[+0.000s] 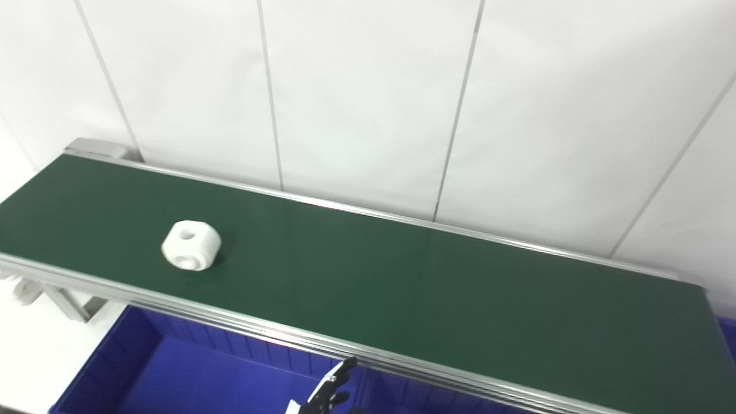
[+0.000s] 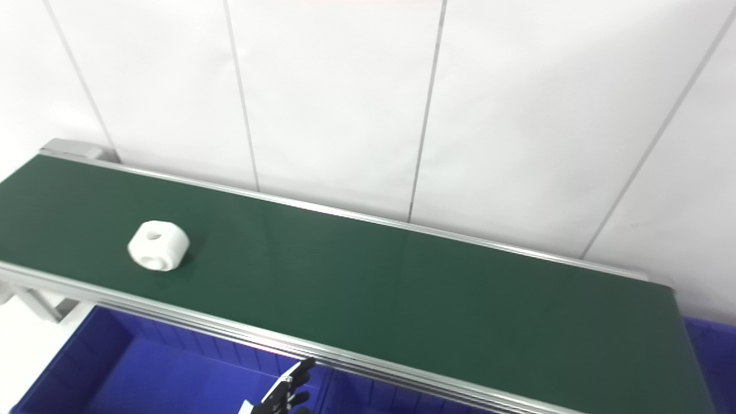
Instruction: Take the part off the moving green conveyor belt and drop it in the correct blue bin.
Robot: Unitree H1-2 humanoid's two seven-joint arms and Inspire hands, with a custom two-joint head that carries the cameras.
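Observation:
A white blocky part (image 1: pixel 191 245) with round holes in its faces lies on the green conveyor belt (image 1: pixel 402 276), near the belt's left end and close to its front rail. Only the dark fingertips of my left hand (image 1: pixel 329 392) poke up at the bottom edge, below the belt's front rail and over the blue bin (image 1: pixel 172 368). They are spread apart with nothing between them, far to the right of and below the part. The rest of that hand is cut off. My right hand is out of sight.
A silver rail (image 1: pixel 345 345) edges the belt's front. A white panelled wall (image 1: pixel 368 86) stands right behind the belt. A sliver of a second blue bin (image 2: pixel 710 345) shows past the belt's right end. Grey frame brackets (image 1: pixel 63 302) sit under the left end.

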